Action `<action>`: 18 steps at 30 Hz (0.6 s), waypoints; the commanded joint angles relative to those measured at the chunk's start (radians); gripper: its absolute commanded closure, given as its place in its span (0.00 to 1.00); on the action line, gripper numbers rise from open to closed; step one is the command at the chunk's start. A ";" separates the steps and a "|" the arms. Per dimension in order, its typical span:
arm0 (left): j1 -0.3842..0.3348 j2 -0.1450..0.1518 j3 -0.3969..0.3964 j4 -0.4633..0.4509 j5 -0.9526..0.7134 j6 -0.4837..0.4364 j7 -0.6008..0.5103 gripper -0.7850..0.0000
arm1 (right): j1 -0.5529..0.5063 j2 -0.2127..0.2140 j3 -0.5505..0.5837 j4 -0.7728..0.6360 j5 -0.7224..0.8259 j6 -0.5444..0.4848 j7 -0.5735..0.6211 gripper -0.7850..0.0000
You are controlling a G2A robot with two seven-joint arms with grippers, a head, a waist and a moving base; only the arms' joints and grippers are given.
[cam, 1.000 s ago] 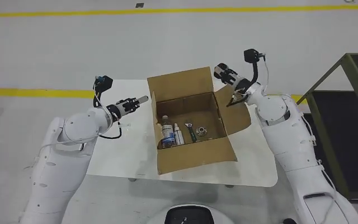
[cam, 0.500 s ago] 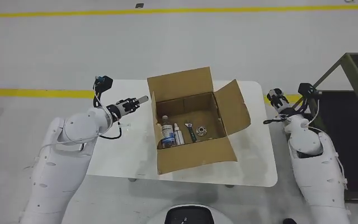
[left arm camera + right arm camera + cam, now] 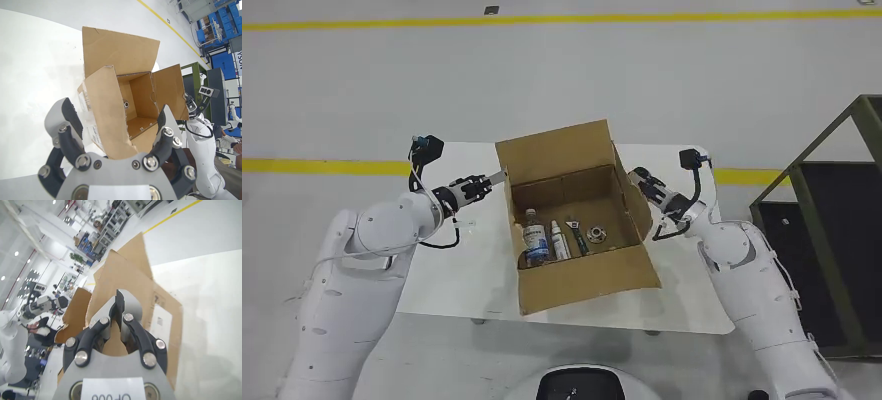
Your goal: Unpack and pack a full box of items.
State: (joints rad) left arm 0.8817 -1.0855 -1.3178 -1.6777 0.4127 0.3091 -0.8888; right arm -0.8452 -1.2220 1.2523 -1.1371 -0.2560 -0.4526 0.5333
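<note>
An open cardboard box stands mid-table, holding a bottle, a small white bottle, a wrench and a round metal part. My left gripper is open at the box's left side. The left flap stands between its fingers without being clamped. My right gripper is shut and sits against the outer face of the right flap, which stands nearly upright. In the right wrist view the shut gripper has that flap broad behind it.
The white table has free room to the left of the box and along its front edge. A green metal frame stands off the table's right side. The rear flap leans away from the box.
The right arm has come back from beyond the table's right edge to the box. The right flap went from splayed outward to nearly upright, and the box slid slightly left. The left arm held still.
</note>
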 commanded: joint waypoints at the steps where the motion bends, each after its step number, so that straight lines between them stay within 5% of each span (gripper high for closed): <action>1: 0.000 0.000 0.000 0.000 0.000 0.000 0.000 0.00 | 0.024 -0.002 -0.032 0.022 -0.018 -0.011 0.072 1.00; 7: 0.032 0.004 0.018 0.011 0.077 -0.046 0.039 0.00 | 0.066 -0.018 -0.097 0.078 -0.024 -0.002 0.091 1.00; 8: 0.038 0.005 0.026 0.014 0.102 -0.066 0.047 0.51 | 0.071 -0.020 -0.103 0.083 -0.019 -0.002 0.091 1.00; 10: 0.050 0.007 0.046 0.025 0.168 -0.106 0.074 1.00 | 0.083 -0.022 -0.110 0.095 -0.026 0.003 0.093 1.00; 18: 0.069 0.004 0.129 0.083 0.353 -0.252 0.217 1.00 | 0.124 -0.018 -0.077 0.111 -0.053 0.054 0.015 1.00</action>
State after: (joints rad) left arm 0.9508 -1.0802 -1.2000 -1.6015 0.7442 0.0782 -0.6973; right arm -0.7253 -1.2417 1.1651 -1.0251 -0.3040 -0.4085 0.5650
